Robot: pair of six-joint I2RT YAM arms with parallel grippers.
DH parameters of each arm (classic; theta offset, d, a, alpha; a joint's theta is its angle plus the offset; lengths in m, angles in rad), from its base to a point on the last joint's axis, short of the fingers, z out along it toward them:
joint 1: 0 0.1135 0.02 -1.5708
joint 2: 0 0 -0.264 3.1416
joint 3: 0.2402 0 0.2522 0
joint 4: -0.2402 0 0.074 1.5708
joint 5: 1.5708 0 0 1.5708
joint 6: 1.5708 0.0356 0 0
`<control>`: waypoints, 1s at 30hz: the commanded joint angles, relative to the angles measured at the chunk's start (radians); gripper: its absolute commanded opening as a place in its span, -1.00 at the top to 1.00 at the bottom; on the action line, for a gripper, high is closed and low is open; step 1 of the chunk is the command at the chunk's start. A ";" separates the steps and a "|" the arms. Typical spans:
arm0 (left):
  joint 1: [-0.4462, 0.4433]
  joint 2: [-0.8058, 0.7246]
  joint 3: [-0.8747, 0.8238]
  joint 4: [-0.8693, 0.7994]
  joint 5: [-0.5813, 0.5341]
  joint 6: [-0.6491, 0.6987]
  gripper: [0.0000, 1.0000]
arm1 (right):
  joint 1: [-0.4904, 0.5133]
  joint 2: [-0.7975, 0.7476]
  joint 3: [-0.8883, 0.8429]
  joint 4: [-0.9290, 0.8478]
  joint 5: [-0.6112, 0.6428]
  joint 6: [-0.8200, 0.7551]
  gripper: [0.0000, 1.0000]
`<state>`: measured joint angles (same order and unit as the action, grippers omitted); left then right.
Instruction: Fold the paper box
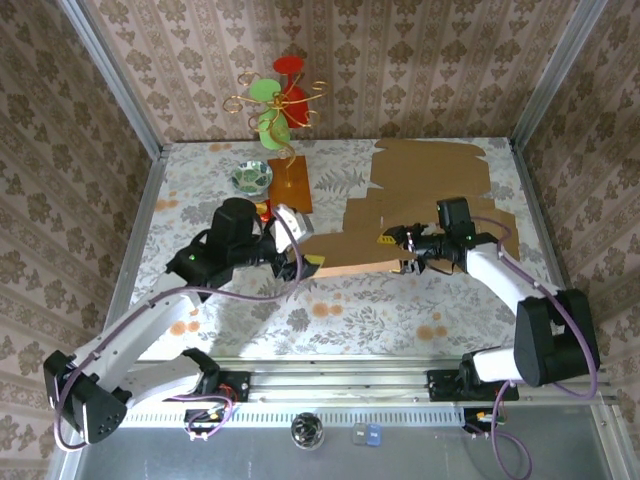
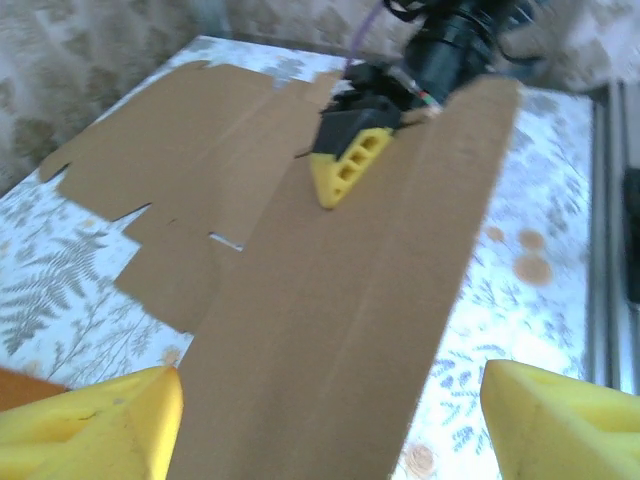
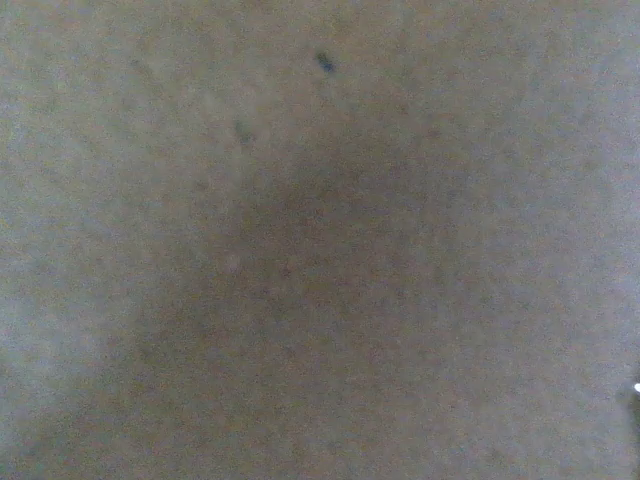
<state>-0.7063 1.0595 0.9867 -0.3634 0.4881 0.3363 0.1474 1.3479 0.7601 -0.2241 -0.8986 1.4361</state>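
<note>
Yellow fingers (image 2: 95, 425) of the left gripper (image 1: 303, 262) stand wide apart in the left wrist view, so its jaws are open. The near end of a cardboard panel (image 2: 340, 330) runs between them. From above, this gripper sits left of centre on the floral-patterned surface (image 1: 200, 170). Behind it are a small glass bowl (image 1: 252, 178) and a gold wire ornament (image 1: 280, 105) with green and red pieces on an orange base (image 1: 291, 185).

The paper box (image 1: 430, 185) is an unfolded brown cardboard blank. It lies mostly flat from the middle of the surface to the far right corner. Its near long panel is lifted and stretches between the two grippers.

The right gripper (image 1: 398, 252) meets the right end of that lifted panel. In the left wrist view one yellow finger (image 2: 345, 168) rests against the panel's face, and the other finger is hidden behind the cardboard. I cannot tell whether these jaws are clamped on the panel or merely set against it. The right wrist view is a blurred brown-grey surface, very close to the lens.
</note>
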 commanded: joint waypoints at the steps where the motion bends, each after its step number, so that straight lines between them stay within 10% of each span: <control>1: -0.051 0.042 0.078 -0.272 -0.065 0.293 -0.63 | -0.005 -0.045 -0.062 -0.124 0.008 0.203 0.15; 30: -0.188 0.274 0.030 -0.178 -0.292 0.503 -0.60 | -0.023 -0.098 -0.294 -0.103 0.005 0.421 0.03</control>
<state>-0.8906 1.3220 1.0206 -0.5755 0.1974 0.8177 0.1257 1.2098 0.5163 -0.1993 -0.9920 1.8313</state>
